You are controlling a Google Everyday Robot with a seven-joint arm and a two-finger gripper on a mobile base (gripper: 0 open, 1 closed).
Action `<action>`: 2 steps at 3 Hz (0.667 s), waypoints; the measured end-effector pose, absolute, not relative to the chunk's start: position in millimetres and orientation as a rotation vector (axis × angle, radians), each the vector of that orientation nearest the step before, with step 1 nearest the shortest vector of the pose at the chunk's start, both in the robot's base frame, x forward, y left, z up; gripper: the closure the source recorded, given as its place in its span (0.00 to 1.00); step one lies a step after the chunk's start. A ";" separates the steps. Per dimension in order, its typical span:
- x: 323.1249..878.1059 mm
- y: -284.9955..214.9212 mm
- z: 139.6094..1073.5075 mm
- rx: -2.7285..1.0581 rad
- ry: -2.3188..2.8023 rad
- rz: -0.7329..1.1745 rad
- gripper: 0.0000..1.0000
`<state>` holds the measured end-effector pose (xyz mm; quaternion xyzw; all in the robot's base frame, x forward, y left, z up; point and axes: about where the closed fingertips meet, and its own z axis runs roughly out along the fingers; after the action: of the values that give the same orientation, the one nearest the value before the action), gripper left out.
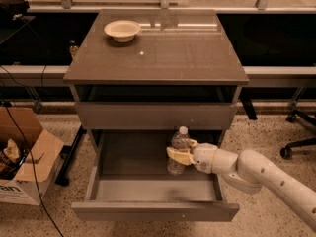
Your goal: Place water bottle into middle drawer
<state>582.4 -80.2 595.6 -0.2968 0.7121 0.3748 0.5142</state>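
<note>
The water bottle (pixel 178 150) is clear with a white cap and stands upright inside the open middle drawer (pixel 148 186), near its right back part. My gripper (pixel 178 154) reaches in from the right on a white arm and is shut on the bottle's middle. The bottle's base is at or close to the drawer's grey floor; I cannot tell whether it touches.
A cream bowl (pixel 122 30) sits at the back left of the cabinet top (pixel 163 53). A closed drawer front (pixel 155 116) is above the open drawer. A cardboard box (pixel 22 157) stands on the floor at left, a chair base (pixel 298 139) at right.
</note>
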 end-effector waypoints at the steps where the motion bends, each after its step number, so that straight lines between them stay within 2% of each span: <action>1: 583.1 -80.5 591.6 -0.711 1.718 0.893 1.00; 2: 587.6 -70.5 579.6 -0.739 1.707 0.877 1.00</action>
<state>587.6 -70.5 579.6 -0.3079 0.7109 0.3650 0.5163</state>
